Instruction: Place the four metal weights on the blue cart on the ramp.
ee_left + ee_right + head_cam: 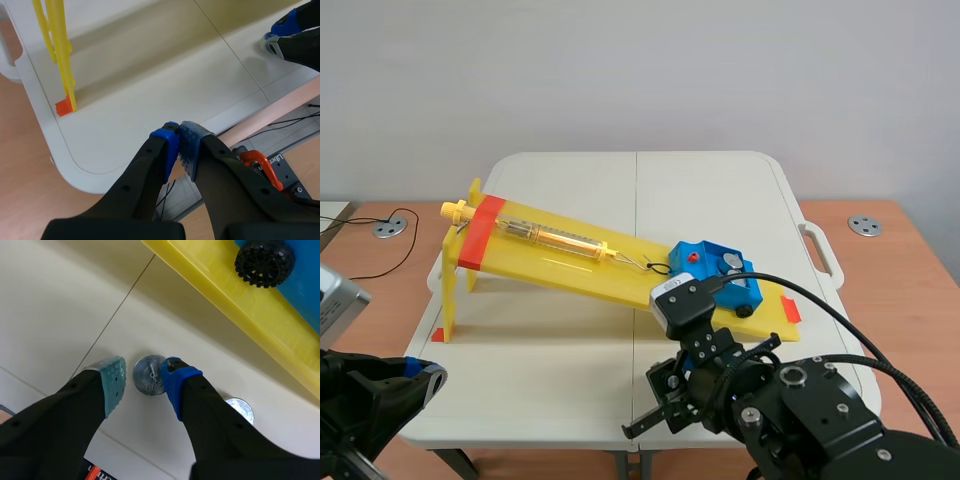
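The left gripper [179, 137] is hanging pinched shut on nothing over the table's [570, 360] near edge, close to the yellow ramp [570, 262]. The blue cart [705, 262] is sitting low on the ramp, with two metal weights [732, 260] lying on it. The right gripper [144, 374] is straddling a third weight [148, 376] on the table, its fingers spread and its blue pad [174, 382] touching the rim. A fourth weight [240, 410] is lying just beside it.

We see a yellow ramp [580, 270], blue cart [705, 258], black wheel [264, 262]. Weight [146, 376] is silver. Right gripper [144, 374] pads [114, 380] dotted: one teal, one blue.
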You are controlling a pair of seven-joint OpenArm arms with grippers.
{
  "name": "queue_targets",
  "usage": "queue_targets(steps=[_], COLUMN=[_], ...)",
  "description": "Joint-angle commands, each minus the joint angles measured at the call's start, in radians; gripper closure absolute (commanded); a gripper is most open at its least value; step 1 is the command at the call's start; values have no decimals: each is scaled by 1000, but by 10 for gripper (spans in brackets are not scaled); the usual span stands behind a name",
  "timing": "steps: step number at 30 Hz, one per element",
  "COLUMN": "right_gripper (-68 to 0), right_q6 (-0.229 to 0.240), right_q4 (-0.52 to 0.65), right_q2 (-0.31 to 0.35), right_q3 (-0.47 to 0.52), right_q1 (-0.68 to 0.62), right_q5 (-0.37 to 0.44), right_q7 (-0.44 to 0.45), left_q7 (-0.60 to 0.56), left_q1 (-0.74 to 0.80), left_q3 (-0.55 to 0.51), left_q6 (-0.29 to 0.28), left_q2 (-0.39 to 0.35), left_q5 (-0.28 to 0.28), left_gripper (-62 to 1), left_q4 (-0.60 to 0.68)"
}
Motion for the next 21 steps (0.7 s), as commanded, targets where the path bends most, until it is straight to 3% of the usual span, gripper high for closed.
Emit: queue_targets(steps=[1,6,10,13,21], right_gripper=[-149,-96,-7,-7,-7], right_q6=[-30,-33,-38,-37,-37], right_q4=[46,16,8,16,245], right_q2=[-1,-1,0,3,61], right_q3=[3,3,3,4,4], right_q1=[78,78,78,78,5], right_q5=[18,18,2,-3,26], right_q7=[121,111,97,95,21], left_q7=[-97,-97,-97,-97,-97], left_q1=[-19,-19,-19,-19,-20], left_q3=[-14,-14,-14,-14,-14], left_q6=[-20,-20,-20,-20,-20], left_q2=[-6,-6,-6,-6,-6], left_q5=[-44,-44,-44,-44,-44], left_gripper=[-36,-36,-36,-36,-36], left_q4=[62,62,62,62,62])
